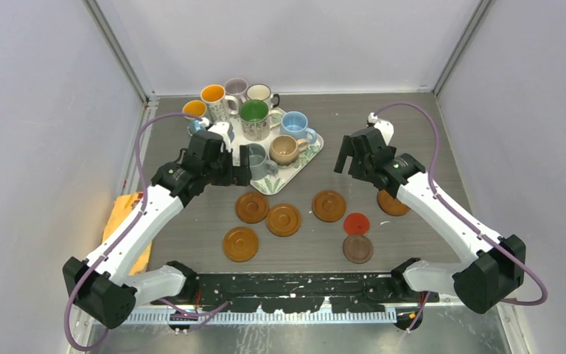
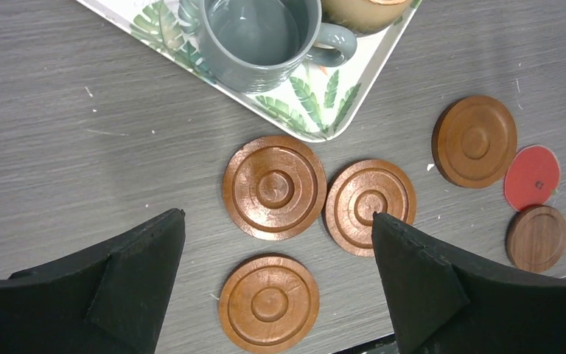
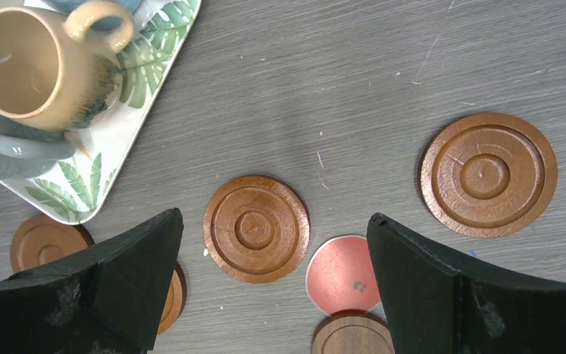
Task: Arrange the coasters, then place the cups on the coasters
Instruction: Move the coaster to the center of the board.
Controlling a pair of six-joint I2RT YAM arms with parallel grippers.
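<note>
Altogether seven coasters (image 1: 284,220) lie bare, eight cups (image 1: 253,112) clustered beyond them

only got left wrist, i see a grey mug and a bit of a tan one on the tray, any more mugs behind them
Observer: Yes, a green-inside mug and a light blue mug stand farther back on the tray.
Operator: wheres the right tool
Observer: The right tool hangs open above the table, right of the tray, holding nothing.
Operator: anything left of my arm
Observer: A yellow cloth lies at the table's left edge, partly under the left arm.
</note>
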